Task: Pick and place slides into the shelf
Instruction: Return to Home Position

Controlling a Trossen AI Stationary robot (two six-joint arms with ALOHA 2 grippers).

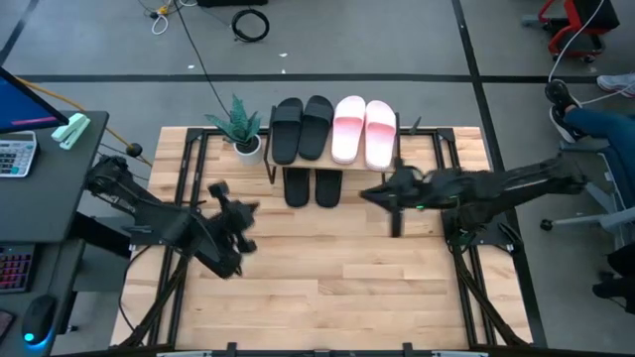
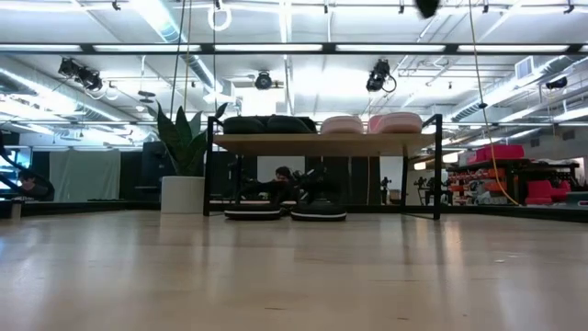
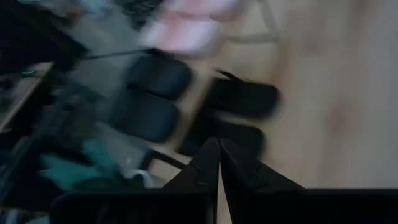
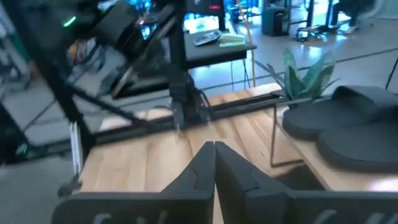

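Observation:
The shelf (image 2: pixel 322 144) stands at the table's far middle. On its top board lie two black slides (image 1: pixel 302 129) and two pale pink slides (image 1: pixel 363 131), side by side. Two more black slides (image 1: pixel 313 186) rest on the tabletop under the shelf, their soles down (image 2: pixel 285 211). My left gripper (image 1: pixel 250 210) hovers over the table left of the shelf, shut and holding nothing (image 3: pixel 219 155). My right gripper (image 1: pixel 365 193) hovers right of the lower slides and points toward the table's left; it is also shut on nothing (image 4: pixel 214 155).
A potted plant (image 1: pixel 241 129) stands at the shelf's left end. The near half of the wooden tabletop (image 1: pixel 327 288) is bare. A desk with a calculator (image 1: pixel 15 154) lies beyond the left edge, and chairs (image 1: pixel 595 139) stand beyond the right edge.

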